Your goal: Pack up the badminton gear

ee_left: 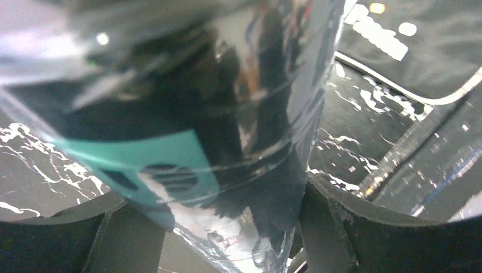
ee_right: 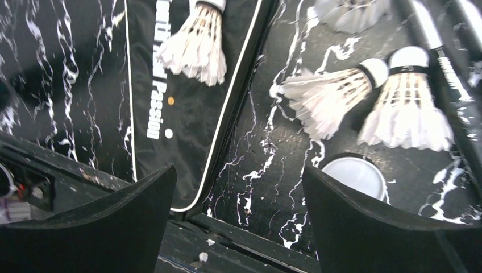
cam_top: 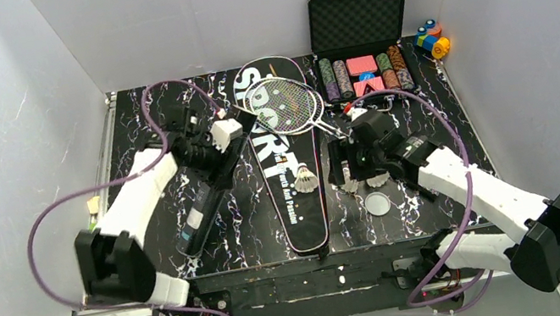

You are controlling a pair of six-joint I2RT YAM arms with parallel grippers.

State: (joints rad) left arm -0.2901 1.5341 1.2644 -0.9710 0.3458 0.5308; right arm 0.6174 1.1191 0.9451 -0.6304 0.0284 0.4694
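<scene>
While left gripper (ee_left: 213, 196) has its fingers (ee_left: 341, 227) seemingly clamped on the long black glossy tube (cam_top: 197, 219), left of the bag on the black marbled counter (cam_top: 240, 246), the step in hand is securing the tube. Right gripper (ee_right: 239, 170) hovers with fingers wide apart and empty over round white lid (ee_right: 352, 173) and two white feather shuttlecocks (ee_right: 324, 94). Farther back: long black "SPORT" racket bag (cam_top: 294, 199), thin-framed rackets (cam_top: 289, 103) across its head. Next probably calls for steadying the tube for loading shuttlecocks.

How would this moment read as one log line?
left gripper: gripping long dark glossy tube | right gripper: open, over white feather shuttlecocks
</scene>
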